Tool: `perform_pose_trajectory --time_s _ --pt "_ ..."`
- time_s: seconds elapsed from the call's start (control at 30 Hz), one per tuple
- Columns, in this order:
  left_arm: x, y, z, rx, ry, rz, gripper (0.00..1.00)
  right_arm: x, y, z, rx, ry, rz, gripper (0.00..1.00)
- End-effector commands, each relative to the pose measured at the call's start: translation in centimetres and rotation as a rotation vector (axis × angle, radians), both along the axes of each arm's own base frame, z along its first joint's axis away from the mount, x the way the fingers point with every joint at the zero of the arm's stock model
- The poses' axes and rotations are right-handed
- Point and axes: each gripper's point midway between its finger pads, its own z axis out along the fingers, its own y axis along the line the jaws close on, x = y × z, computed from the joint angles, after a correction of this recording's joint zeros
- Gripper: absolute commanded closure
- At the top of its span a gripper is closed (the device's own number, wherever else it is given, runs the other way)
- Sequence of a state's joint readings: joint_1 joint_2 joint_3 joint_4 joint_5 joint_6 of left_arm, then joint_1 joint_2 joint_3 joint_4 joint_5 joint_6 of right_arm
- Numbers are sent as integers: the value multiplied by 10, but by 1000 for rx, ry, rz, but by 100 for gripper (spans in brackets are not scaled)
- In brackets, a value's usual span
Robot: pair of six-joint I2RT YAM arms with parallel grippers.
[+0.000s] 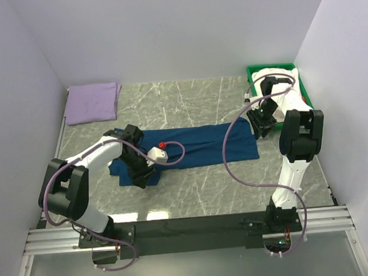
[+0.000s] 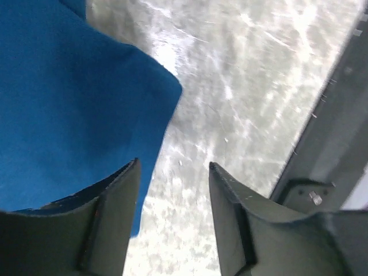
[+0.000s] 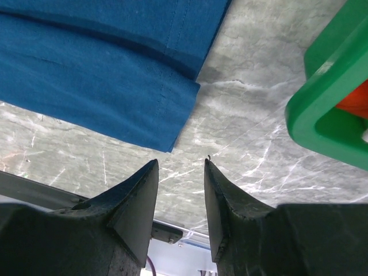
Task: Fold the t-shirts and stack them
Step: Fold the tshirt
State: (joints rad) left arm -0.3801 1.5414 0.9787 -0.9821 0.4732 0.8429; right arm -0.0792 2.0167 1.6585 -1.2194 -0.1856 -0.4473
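Note:
A navy blue t-shirt (image 1: 197, 146) lies across the middle of the table as a long folded strip. My left gripper (image 1: 140, 174) is at the strip's left end. In the left wrist view that gripper (image 2: 173, 163) is open over bare tabletop, and a corner of the navy t-shirt (image 2: 69, 103) lies just beside its left finger. My right gripper (image 1: 263, 125) hangs just past the strip's right end. It (image 3: 180, 161) is open and holds nothing, with the hem of the navy t-shirt (image 3: 103, 75) ahead and to its left. A folded lavender t-shirt (image 1: 93, 101) lies at the far left.
The green bin (image 1: 252, 82) stands at the far right corner and holds a white t-shirt (image 1: 260, 74). Its rim (image 3: 322, 109) is close on the right of my right gripper, with orange-red cloth (image 3: 356, 103) inside. A metal rail (image 2: 322, 144) edges the table.

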Motion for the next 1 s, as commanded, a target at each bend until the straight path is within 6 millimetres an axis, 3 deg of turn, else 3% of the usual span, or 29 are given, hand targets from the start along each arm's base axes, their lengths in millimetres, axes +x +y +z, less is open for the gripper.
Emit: perform_pose_trajectory --time_s 0.0,0.07,0.23,0.37,0.63,0.73,0.83,0.87,0.93,0.97 --pt "19 -7 -14 -2 -95 26 43 0 1 6 11 -23 6 55" --pt "16 -6 -24 21 -100 35 43 0 1 7 11 -23 4 55" --pt "31 -8 -43 69 -221 52 44 2 1 9 10 -29 -2 55" --pt "26 -1 -59 125 -223 44 47 1 1 9 10 -26 -5 55" --pt "12 12 -78 193 -160 12 94 -1 1 10 7 -24 -6 55" --pt "7 11 -71 181 -147 2 99 -2 1 9 6 -19 -6 55" --pt "1 4 -44 123 -87 -2 99 -1 2 11 13 -15 -5 55" --pt "14 -12 -21 52 -101 2 99 0 2 12 16 -15 -5 55" --pt "17 -14 7 24 -69 21 99 2 2 15 17 -20 -5 56" --pt "40 -23 31 -12 -130 30 99 4 3 16 18 -25 -5 56"
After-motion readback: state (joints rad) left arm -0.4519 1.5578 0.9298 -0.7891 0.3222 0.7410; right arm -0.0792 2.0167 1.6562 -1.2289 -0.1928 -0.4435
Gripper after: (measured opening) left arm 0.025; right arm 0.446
